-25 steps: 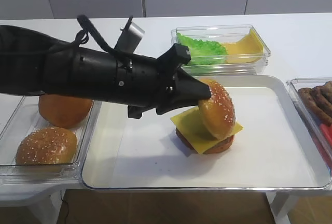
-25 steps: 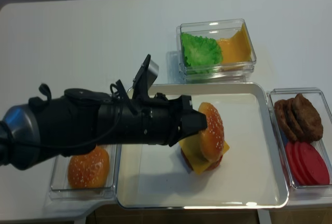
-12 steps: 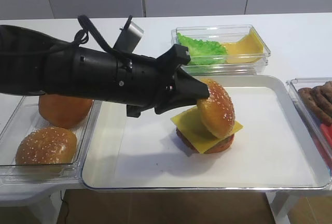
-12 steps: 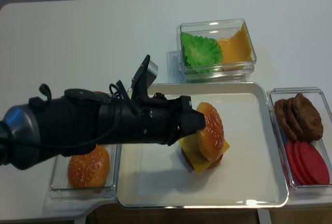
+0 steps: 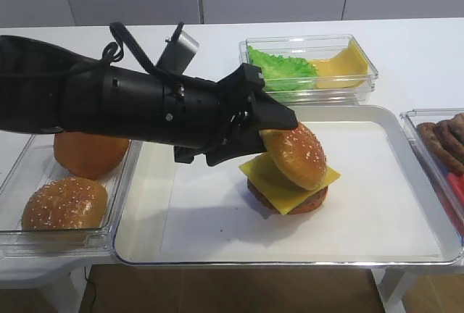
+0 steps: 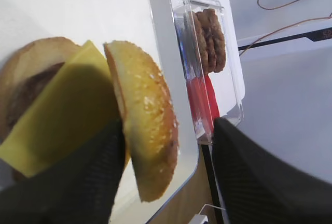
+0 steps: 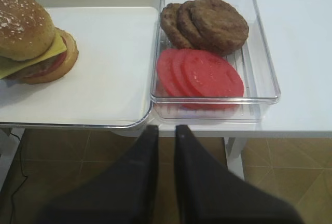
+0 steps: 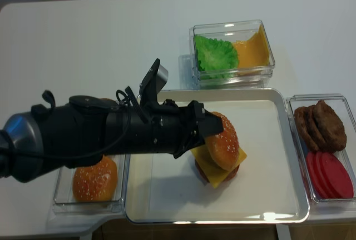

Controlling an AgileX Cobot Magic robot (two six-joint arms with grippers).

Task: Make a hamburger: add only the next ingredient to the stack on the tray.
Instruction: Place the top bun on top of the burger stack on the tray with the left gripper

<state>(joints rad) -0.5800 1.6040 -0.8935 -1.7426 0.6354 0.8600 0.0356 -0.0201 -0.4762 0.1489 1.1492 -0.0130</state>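
Observation:
The seeded bun top (image 5: 293, 155) leans tilted on the yellow cheese slice (image 5: 284, 182) of the stack, over the brown patty (image 5: 290, 204), near the middle of the metal tray (image 5: 406, 182). My left gripper (image 5: 272, 135) is open around the bun's left edge. In the left wrist view the bun (image 6: 148, 120) stands between the fingers, its flat side against the left finger (image 6: 83, 182), with a clear gap to the right one. My right gripper (image 7: 166, 128) hangs off the table's front edge, its fingers a narrow gap apart with nothing between them.
A clear tub (image 5: 308, 67) with lettuce and cheese stands behind the tray. A tub (image 7: 207, 47) of patties and tomato slices sits to the tray's right. On the left, a tub (image 5: 14, 237) holds a second seeded bun (image 5: 65, 204) and a smooth bun (image 5: 90, 155).
The left gripper's jaws have opened. The bun top has dropped from nearly upright to lie flatter on the cheese. The right gripper shows only now.

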